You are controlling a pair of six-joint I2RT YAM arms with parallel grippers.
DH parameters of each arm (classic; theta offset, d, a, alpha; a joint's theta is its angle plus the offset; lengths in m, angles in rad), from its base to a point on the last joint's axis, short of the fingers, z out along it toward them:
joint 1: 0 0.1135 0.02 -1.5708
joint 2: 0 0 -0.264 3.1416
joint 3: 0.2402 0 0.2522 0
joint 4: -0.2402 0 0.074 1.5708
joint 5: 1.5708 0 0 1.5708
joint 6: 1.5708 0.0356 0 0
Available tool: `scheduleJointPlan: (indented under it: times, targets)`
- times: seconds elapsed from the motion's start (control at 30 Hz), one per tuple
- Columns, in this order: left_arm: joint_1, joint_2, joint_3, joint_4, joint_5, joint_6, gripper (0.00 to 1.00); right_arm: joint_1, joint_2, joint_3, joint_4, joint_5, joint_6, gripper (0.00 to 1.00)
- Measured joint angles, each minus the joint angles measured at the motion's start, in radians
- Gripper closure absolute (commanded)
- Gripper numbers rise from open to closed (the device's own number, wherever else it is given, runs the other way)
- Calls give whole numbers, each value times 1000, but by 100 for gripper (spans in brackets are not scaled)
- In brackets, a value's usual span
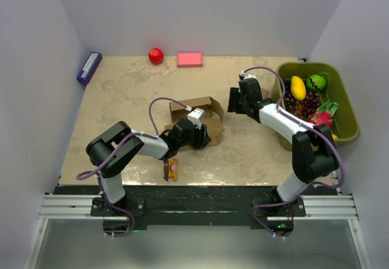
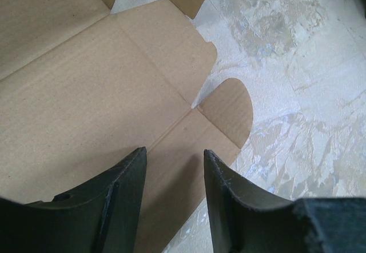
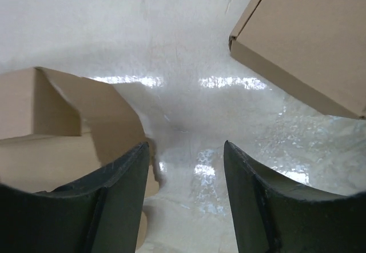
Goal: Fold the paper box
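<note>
Broadly, the pale marbled worktop (image 1: 115, 99) fills the scene, with a green bin (image 1: 343, 93) of fruit at its right edge. Near the middle lies the paper box (image 1: 203, 108), brown cardboard only partly folded: some walls stand up toward the back, while a panel and rounded tabs lie flat toward the front. The left hand (image 1: 205, 136) is low over that flat part. Its two fingers (image 2: 123, 207) stand moderately apart with bare cardboard showing between them, gripping nothing; whether they touch the sheet I cannot tell. The right hand (image 1: 236, 100) is just right of the box above bare worktop, its fingers (image 3: 257, 207) likewise spread and empty, a raised flap just beside them. A second cardboard box (image 3: 309, 41) sits near it. Along the back are a purple oblong item (image 1: 89, 67), a pink pad (image 1: 189, 59) and a red ball (image 1: 156, 55). A small orange-brown item (image 1: 172, 170) lies near the front edge.
</note>
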Motion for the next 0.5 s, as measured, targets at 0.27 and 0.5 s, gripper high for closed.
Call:
scheduleJointPlan:
  times: [0.27, 0.5]
  targets:
    - [3, 0, 0, 0, 5, 1, 53, 2, 75, -72, 131, -137, -75, 44]
    - [11, 2, -4, 6, 23, 5, 54, 5, 122, -76, 269, -257, -132, 46]
